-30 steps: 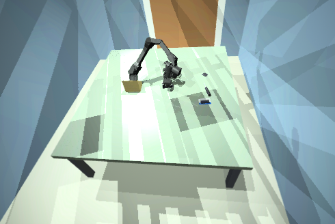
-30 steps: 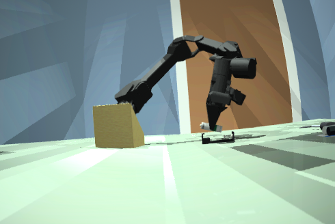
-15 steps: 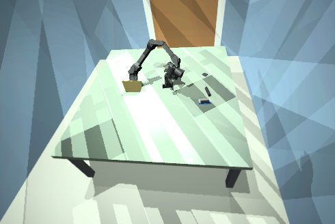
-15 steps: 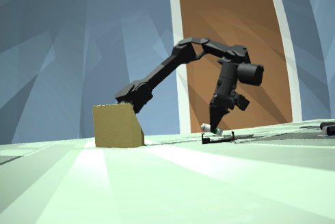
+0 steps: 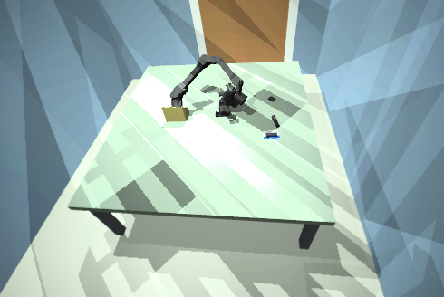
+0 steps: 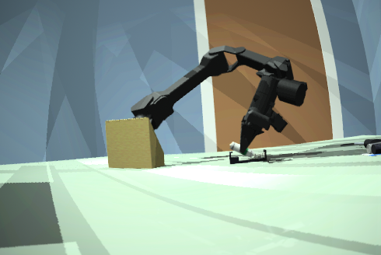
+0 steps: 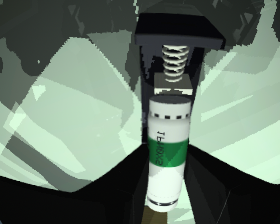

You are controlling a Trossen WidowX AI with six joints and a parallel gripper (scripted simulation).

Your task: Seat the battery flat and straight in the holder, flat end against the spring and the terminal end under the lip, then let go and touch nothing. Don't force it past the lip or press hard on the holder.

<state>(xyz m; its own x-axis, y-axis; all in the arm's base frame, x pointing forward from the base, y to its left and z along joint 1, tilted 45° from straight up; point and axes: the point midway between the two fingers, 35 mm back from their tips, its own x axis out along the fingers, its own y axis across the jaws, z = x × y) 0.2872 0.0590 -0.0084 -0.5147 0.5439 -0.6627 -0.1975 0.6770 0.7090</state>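
My gripper (image 6: 245,151) (image 7: 165,151) is shut on the white battery with a green band (image 6: 235,145) (image 7: 168,117), gripping it around its middle. The battery is tilted in the exterior view: its spring-side end is low inside the black holder (image 6: 249,162) (image 7: 175,25), its other end is raised above the wall opposite the spring. In the wrist view its dark flat end faces the spring's plate (image 7: 173,83), roughly in line with the coil spring (image 7: 175,62). Whether they touch is unclear. The lip is hidden in the wrist view.
A tan block (image 5: 176,114) (image 6: 129,144) stands by the arm's base. To the right of the holder on the table (image 5: 217,196) are a small dark square (image 5: 272,99), a black rod-like thing (image 5: 275,121) and a black item on a blue-edged piece (image 5: 271,135).
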